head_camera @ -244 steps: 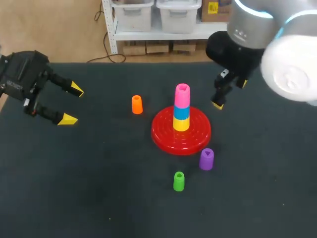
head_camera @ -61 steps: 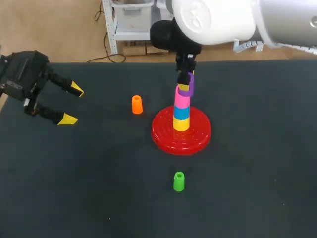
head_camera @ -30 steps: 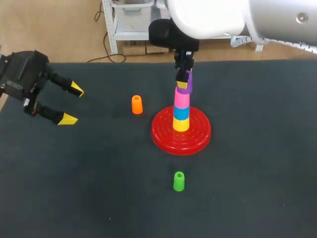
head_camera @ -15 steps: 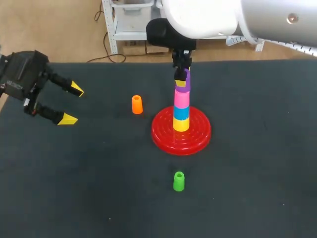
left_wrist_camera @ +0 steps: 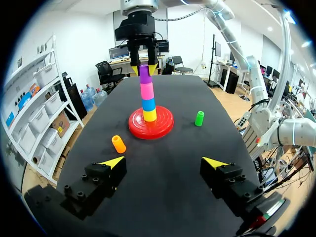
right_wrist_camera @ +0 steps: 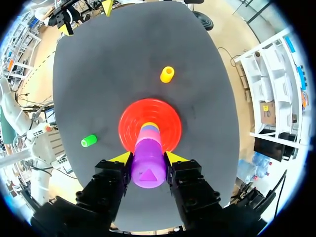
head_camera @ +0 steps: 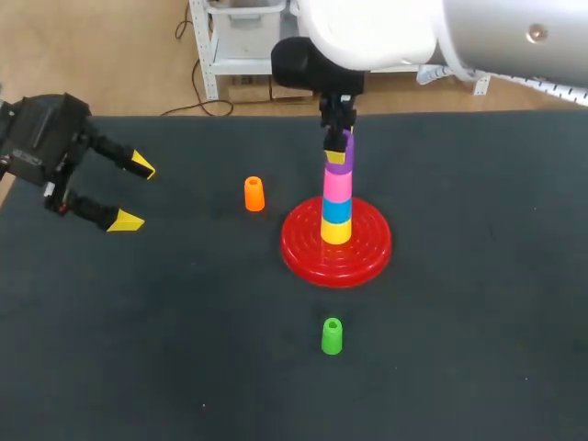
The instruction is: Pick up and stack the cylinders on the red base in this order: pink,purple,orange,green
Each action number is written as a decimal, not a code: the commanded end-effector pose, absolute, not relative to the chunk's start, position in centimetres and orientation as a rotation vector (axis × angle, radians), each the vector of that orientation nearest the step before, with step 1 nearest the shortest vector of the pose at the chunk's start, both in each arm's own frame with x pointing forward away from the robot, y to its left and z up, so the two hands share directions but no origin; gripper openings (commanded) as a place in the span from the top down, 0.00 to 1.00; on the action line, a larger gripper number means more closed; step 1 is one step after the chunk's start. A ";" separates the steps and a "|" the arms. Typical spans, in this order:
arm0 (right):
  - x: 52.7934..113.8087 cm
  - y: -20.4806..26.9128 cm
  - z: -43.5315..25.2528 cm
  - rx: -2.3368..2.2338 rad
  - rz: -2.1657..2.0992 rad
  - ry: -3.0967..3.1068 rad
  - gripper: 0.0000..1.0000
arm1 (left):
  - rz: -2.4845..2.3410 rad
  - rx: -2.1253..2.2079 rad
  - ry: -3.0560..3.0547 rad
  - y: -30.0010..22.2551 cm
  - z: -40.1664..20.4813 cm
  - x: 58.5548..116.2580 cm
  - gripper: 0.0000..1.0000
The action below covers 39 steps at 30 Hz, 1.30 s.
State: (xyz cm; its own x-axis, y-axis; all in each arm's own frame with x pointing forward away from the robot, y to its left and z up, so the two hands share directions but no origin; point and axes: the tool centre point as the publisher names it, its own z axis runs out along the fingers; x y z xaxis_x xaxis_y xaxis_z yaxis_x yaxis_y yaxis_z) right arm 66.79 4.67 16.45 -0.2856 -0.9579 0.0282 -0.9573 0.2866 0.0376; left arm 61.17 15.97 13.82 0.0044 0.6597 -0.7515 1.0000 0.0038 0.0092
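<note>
Black table [head_camera: 184, 367]: purple piece at top of stack

Red base [head_camera: 367, 257] sits mid-table and carries yellow, blue, then pink cylinder [head_camera: 337, 185]. Purple cylinder [right_wrist_camera: 147, 165] is directly above the pink, upright; right gripper [right_wrist_camera: 148, 158] clamps it from both sides. Orange cylinder [head_camera: 254, 194] stands beside the base, green cylinder [head_camera: 332, 336] apart on the near side. Left gripper [head_camera: 133, 193] is at the table's left edge, fingers spread wide and holding nothing.

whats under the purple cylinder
Directly below the purple cylinder is the pink cylinder, then a blue cylinder, yellow cylinder and red base. The pink one's top is covered by it.
</note>
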 end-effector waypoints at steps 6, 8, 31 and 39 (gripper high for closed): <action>66.8 4.6 16.5 1.857 -0.016 -2.495 1.00 | -0.764 1.712 1.708 16.1 13.7 61.1 0.00; 66.7 4.6 16.4 1.857 -0.015 -2.491 1.00 | -0.764 1.712 1.708 16.1 13.7 61.1 0.00; 66.6 4.5 15.1 1.829 -0.034 -2.480 1.00 | -0.764 1.712 1.708 16.1 13.7 61.1 0.00; 65.6 4.3 16.8 1.797 0.078 -2.540 0.00 | -0.764 1.712 1.708 16.1 13.7 61.1 0.00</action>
State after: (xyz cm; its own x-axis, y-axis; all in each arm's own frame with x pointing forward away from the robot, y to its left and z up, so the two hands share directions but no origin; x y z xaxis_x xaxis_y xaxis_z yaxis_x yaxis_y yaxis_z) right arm 66.76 4.61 16.30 -0.3279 -0.9425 0.0646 -0.9441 0.3294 0.0141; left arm 61.18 15.97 13.82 0.0043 0.6598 -0.7515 1.0000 0.0039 0.0092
